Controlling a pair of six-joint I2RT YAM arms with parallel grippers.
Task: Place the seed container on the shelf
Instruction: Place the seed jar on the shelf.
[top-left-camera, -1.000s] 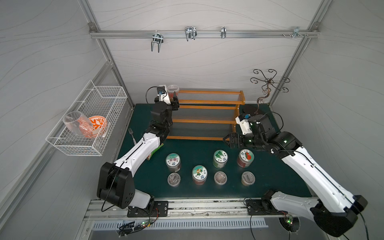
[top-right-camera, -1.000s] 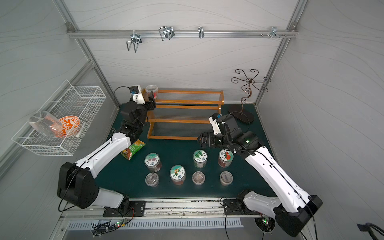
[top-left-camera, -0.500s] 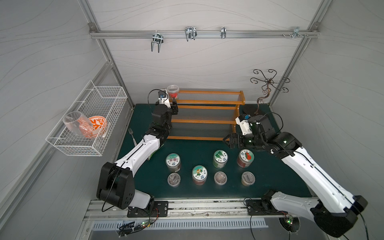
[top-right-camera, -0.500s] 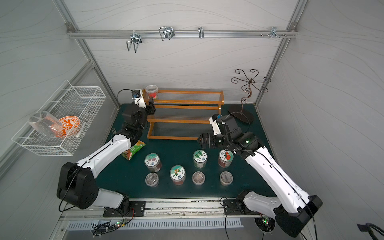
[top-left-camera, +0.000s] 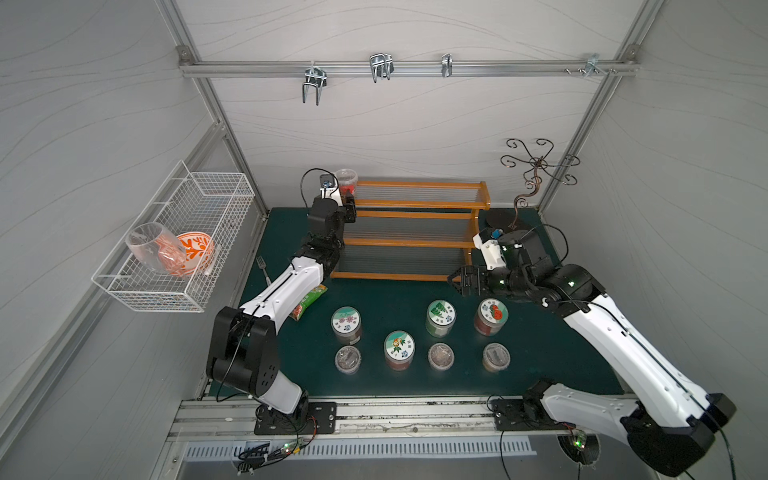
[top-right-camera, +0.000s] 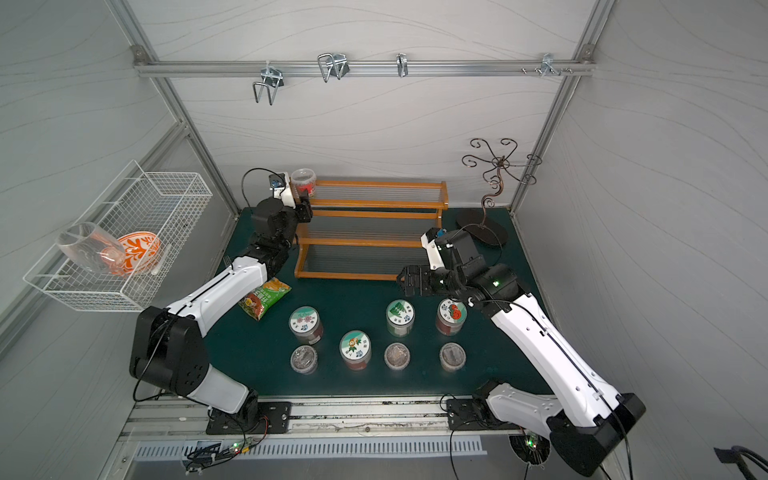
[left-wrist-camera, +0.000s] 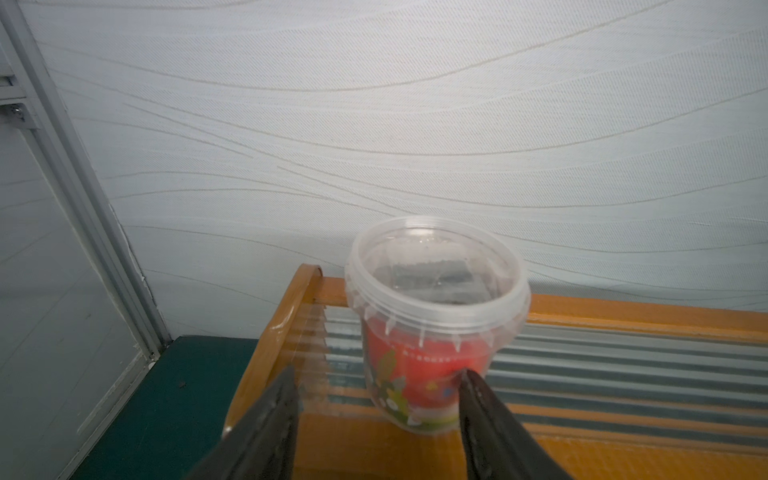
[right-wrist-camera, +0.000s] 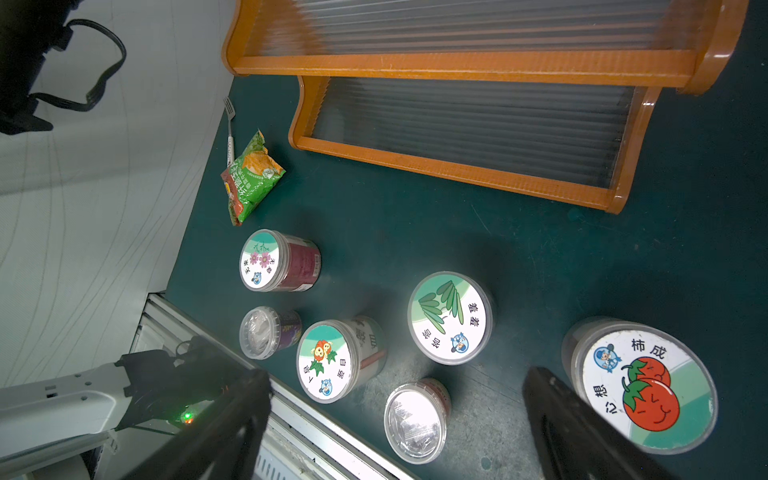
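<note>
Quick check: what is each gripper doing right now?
Left gripper: open, jaws either side of the seed container standing on the shelf, not clamped on it.
Right gripper: open, holding nothing.

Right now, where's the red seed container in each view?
Both top views: seed container at the shelf top tier's end, by the left hand.
Left wrist: seed container just ahead of the hand, on the ribbed tier.
Right wrist: not in it.
Shared landmark: the orange shelf, in all four.

seed container (left-wrist-camera: 419, 374): clear, red label
shelf (top-left-camera: 419, 203): orange-brown frame, clear ribbed tiers
table mat (top-left-camera: 540, 353): dark green
bowl (top-left-camera: 195, 253): orange leaf pattern
</note>
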